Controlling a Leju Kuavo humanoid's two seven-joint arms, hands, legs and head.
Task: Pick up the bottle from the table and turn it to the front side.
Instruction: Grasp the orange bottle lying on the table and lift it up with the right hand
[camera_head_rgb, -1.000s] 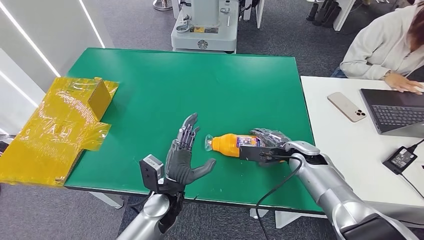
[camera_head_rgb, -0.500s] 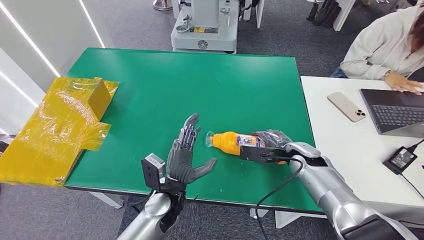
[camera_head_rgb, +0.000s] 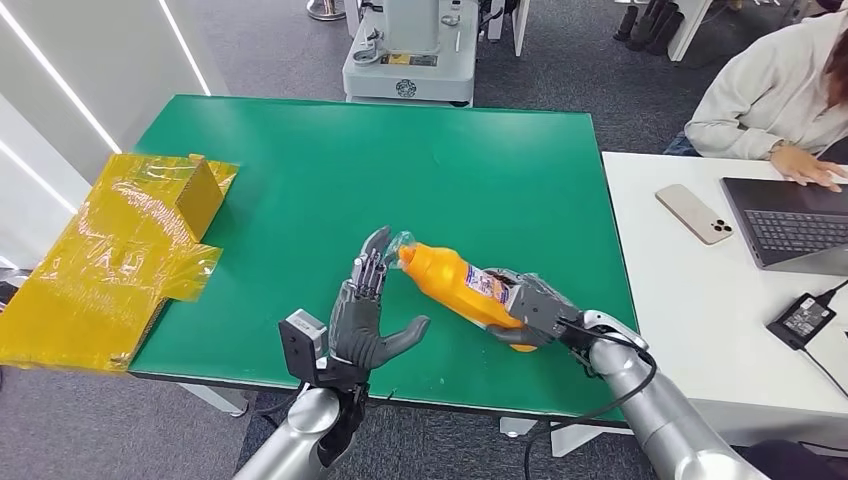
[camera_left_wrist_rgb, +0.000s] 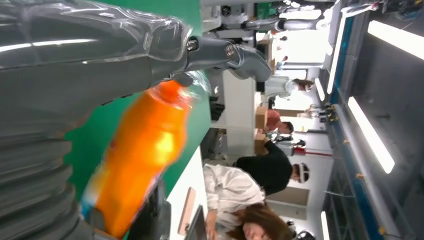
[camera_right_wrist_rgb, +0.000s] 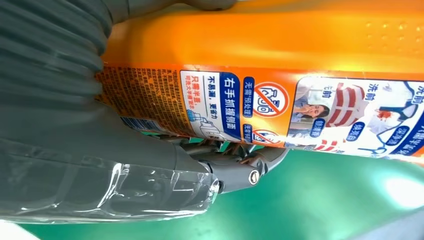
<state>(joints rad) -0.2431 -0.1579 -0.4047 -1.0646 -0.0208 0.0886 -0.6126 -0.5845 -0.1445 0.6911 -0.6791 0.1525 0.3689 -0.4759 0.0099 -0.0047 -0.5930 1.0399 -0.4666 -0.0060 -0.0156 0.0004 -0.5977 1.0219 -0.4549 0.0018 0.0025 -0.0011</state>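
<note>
Above the green rectangular table (camera_head_rgb: 300, 170), the right hand (camera_head_rgb: 535, 305) grips a labelled orange plastic bottle (camera_head_rgb: 450, 280) by its lower body, holding it tilted off the surface with its clear cap toward the left hand (camera_head_rgb: 370, 310). That left hand grasps nothing, fingers spread upright just beside the cap over the table's near edge.

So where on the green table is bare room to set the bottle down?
The far half of the green table is bare, and so is the strip between the yellow wrapped cardboard and the left hand. It is crowded near the front edge, where the right hand holds the orange bottle.
</note>
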